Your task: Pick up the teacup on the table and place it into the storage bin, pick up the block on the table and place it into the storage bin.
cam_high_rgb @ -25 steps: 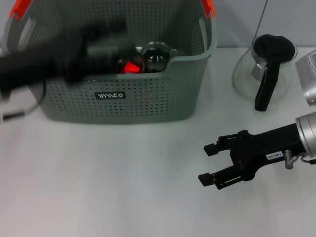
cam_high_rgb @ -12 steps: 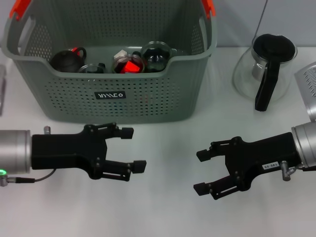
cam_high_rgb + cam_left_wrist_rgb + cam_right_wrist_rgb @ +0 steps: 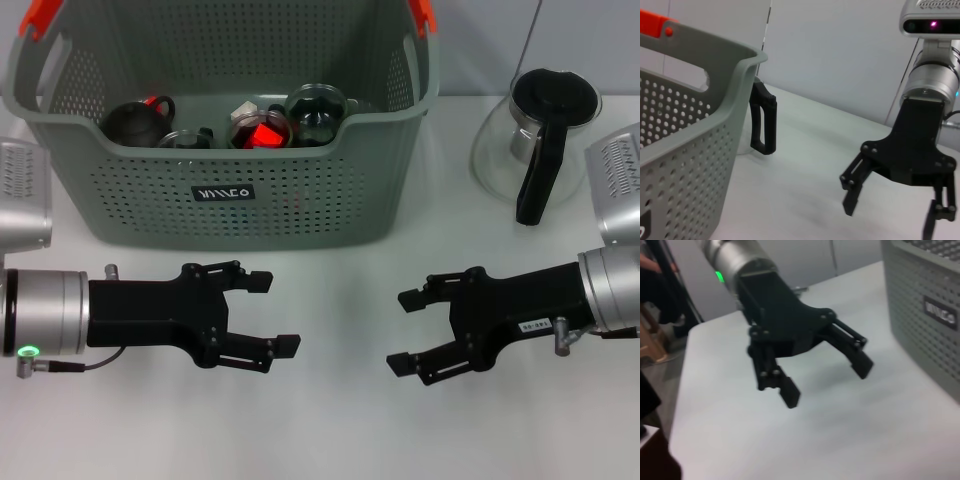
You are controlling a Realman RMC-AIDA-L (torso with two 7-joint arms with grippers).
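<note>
The storage bin [image 3: 230, 190] stands at the back of the table, grey-green with perforated walls and orange handle tops. Inside it a glass teacup [image 3: 318, 108] sits beside a red block [image 3: 262, 133], which lies among other glassware. My left gripper [image 3: 271, 313] hovers open and empty over the table in front of the bin. Facing it from the right, my right gripper [image 3: 405, 331] is also open and empty. The left wrist view shows the bin wall [image 3: 685, 130] and the right gripper [image 3: 889, 219]. In the right wrist view are the left gripper [image 3: 826, 381] and the bin [image 3: 927, 315].
A dark teapot [image 3: 135, 118] and further glass cups lie in the bin's left half. A glass pitcher with black lid and handle [image 3: 540, 140] stands on the table to the right of the bin; its handle [image 3: 763, 119] shows beside the bin.
The left arm has come out of the bin and down to the table in front of it, gripper open. The right gripper has shifted slightly left and lower.
</note>
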